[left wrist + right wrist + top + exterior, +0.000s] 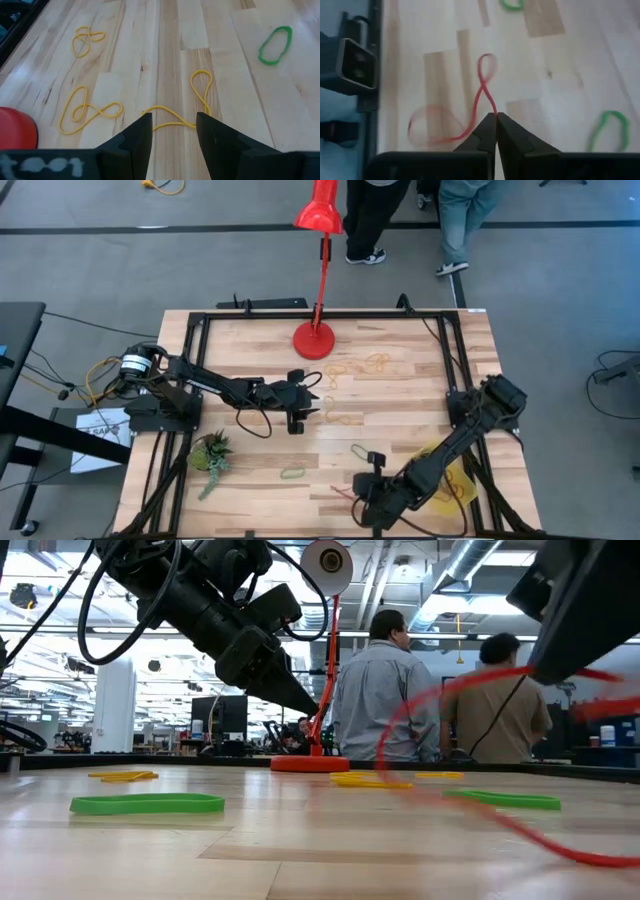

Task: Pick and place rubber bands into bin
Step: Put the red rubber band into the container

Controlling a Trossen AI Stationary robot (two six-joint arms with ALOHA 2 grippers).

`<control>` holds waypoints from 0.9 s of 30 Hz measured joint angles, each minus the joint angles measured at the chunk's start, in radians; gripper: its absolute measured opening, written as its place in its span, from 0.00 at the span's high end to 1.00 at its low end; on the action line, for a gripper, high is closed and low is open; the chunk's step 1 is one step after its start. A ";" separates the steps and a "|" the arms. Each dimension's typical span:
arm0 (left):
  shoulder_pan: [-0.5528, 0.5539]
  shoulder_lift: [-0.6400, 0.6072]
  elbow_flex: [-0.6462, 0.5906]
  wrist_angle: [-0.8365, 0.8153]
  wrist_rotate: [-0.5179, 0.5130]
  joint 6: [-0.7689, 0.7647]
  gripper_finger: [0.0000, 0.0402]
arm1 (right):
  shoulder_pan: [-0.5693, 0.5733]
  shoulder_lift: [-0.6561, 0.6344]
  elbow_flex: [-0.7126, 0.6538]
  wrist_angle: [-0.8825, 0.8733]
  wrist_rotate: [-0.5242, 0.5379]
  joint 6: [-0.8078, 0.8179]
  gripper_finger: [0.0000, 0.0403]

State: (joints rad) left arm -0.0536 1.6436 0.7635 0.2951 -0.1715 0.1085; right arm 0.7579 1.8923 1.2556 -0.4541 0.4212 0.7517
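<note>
Rubber bands lie scattered on the wooden table: yellow ones (375,362) (343,418) and green ones (292,473) (360,450). My left gripper (174,131) is open and hovers over a twisted yellow band (172,117), a finger on either side of it, without touching. My right gripper (495,116), near the table's near edge (360,488), is shut on a red band (482,90). The yellow bin (447,478) sits at the near right, partly hidden under the right arm. My right gripper pinches the red band between its two fingertips at the strand (492,111) just past its twisted crossing, coming from above and slanting down. The band trails away from the fingers in a figure-eight; in the low view it arcs up (400,730) while its lower part (585,857) touches the table.
A red lamp stands on its round base (314,340) at the far middle. A small green plant (212,452) lies near the left edge. A black frame borders the table. People stand beyond the far edge (385,690).
</note>
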 joint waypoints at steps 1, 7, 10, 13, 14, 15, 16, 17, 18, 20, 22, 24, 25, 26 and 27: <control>0.000 0.000 0.000 0.000 0.000 0.000 0.64 | 0.001 0.008 0.001 0.011 -0.002 0.004 0.99; 0.000 0.000 0.000 0.000 0.000 0.000 0.64 | 0.038 0.022 0.039 -0.212 0.045 0.122 1.00; 0.000 0.000 0.000 0.000 0.000 0.000 0.64 | 0.074 0.013 0.149 -0.474 0.103 0.242 1.00; 0.000 0.000 0.000 0.000 0.000 0.000 0.64 | 0.102 0.013 0.276 -0.766 0.103 0.406 1.00; 0.000 0.000 0.000 0.000 0.000 0.000 0.64 | 0.109 0.013 0.316 -0.840 0.097 0.472 1.00; 0.000 0.000 0.000 0.000 0.000 0.000 0.64 | 0.115 0.012 0.351 -0.904 0.086 0.539 1.00; 0.000 0.000 0.000 0.000 0.000 0.000 0.64 | 0.123 0.012 0.382 -0.964 0.066 0.601 1.00; 0.000 0.000 0.000 0.000 0.000 0.000 0.64 | 0.131 0.012 0.410 -1.021 0.033 0.650 1.00; 0.000 0.000 0.000 0.000 0.000 0.000 0.64 | 0.141 0.012 0.436 -1.066 -0.005 0.685 1.00; 0.000 0.000 0.000 0.000 0.000 0.000 0.64 | 0.162 0.010 0.472 -1.123 -0.070 0.749 1.00; 0.000 0.000 0.000 0.001 0.000 0.000 0.64 | 0.178 0.001 0.473 -1.115 -0.139 0.793 1.00; 0.000 0.000 0.000 0.000 0.000 0.000 0.64 | 0.210 -0.020 0.472 -1.116 -0.187 0.870 1.00; 0.000 0.000 0.000 -0.003 0.000 0.000 0.64 | 0.222 -0.031 0.474 -1.119 -0.200 0.912 1.00; 0.000 0.000 0.000 -0.008 0.000 0.000 0.64 | 0.237 -0.037 0.473 -1.121 -0.205 0.954 1.00; 0.000 0.000 0.000 -0.011 0.000 0.000 0.64 | 0.254 -0.042 0.466 -1.116 -0.211 0.997 1.00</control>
State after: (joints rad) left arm -0.0536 1.6436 0.7635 0.2840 -0.1715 0.1089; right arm 1.0119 1.8503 1.7214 -1.5699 0.2100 1.7486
